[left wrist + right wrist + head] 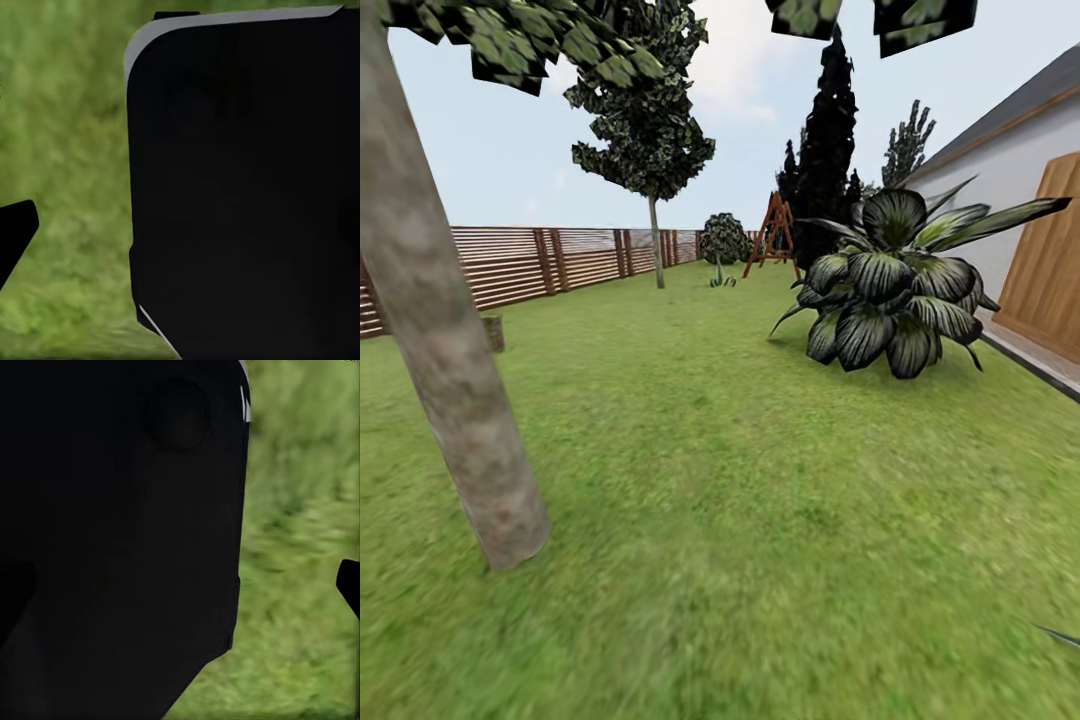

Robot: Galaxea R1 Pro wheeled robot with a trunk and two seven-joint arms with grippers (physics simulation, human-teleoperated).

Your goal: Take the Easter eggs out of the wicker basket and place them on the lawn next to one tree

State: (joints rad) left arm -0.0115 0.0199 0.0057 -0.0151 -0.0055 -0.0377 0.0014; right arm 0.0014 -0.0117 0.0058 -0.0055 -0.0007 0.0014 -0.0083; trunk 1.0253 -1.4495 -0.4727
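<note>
You're in transit: short green lawn (760, 520) ahead, pale mottled tree trunk (450, 350) at 10 o'clock. Can't tell finger state on either arm. Next, I'd say: find the basket.

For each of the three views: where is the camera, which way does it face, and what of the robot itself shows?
Head view: on the head, facing forward across the lawn past a tree toward a fence.
Left wrist view: near the left gripper, facing grass beside a dark robot body panel.
Right wrist view: likewise, dark panel beside grass.
All three share the lawn.
</note>
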